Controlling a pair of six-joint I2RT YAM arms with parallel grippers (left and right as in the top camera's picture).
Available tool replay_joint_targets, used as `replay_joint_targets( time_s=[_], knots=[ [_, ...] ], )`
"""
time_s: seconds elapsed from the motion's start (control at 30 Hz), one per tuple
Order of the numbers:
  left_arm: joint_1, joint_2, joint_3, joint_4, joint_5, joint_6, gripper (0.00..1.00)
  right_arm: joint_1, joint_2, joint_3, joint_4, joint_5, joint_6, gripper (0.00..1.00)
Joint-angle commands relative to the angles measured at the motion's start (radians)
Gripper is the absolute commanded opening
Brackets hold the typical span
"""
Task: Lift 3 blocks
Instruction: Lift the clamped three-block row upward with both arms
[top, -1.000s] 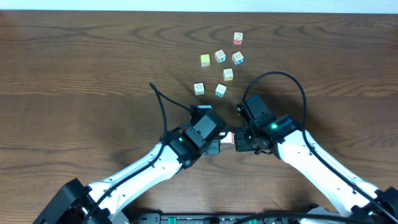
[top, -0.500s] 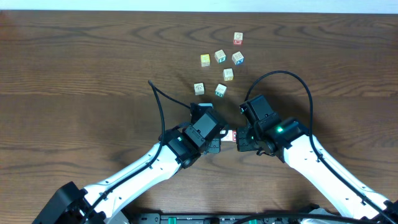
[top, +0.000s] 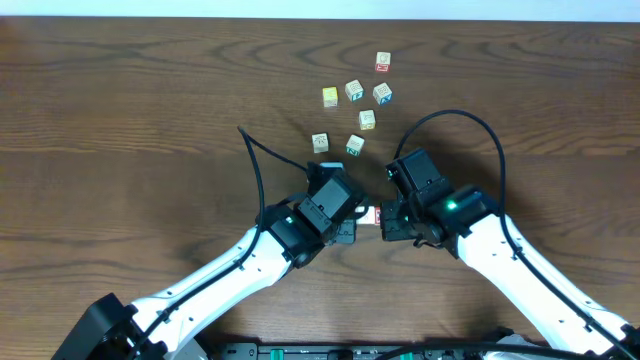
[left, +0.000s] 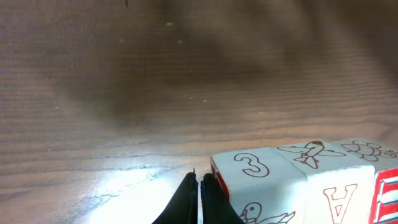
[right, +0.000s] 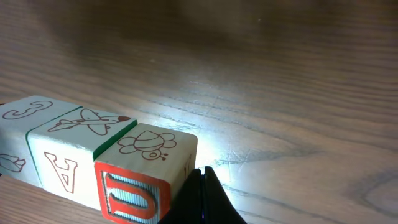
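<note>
Okay, so biggest thing first: the dark wood-grain table (top: 120, 120) fills the whole overhead view. Two white-and-black arms come up from the near edge, the left arm (top: 225, 275) and the right arm (top: 520, 265), and they angle in toward each other until they nearly meet in the middle. Each one has a black cable looping off its wrist.

The left gripper (left: 199, 185) has its jaws pinched completely together with nothing between them. The closed tips sit right at the end face of the row of blocks (right: 87, 155). Same deal with the right gripper (right: 201, 182): jaws closed tight on nothing, with the tips butted against the opposite end of the row. So the row is sandwiched end to end between the two closed tips rather than held inside either pair of jaws.

The row is three cubes touching face to face. The "3" block (left: 252, 173) is on the left gripper's side, the airplane block (right: 71, 149) with an "A" on its side is in the middle, and the red-faced block (right: 134, 193) is on the right gripper's side. The row is clear of the table.

Further back is a loose cluster of seven small cubes, well apart from the grippers. It includes a yellow-faced cube (top: 330, 97) and a green-marked cube (top: 355, 146).
</note>
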Motion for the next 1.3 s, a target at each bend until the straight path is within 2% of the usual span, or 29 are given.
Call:
replay_joint_targets(
  time_s=[0.0, 1.27],
  knots=[
    [-0.031, -0.023, 0.079, 0.042, 0.126, 0.017, 0.07, 0.043, -0.019, 0.073, 0.035, -0.226, -0.004, 0.01],
    [-0.031, -0.064, 0.163, -0.032, 0.087, 0.048, 0.07, 0.043, -0.04, 0.153, -0.049, -0.193, -0.019, 0.01]
  ],
)
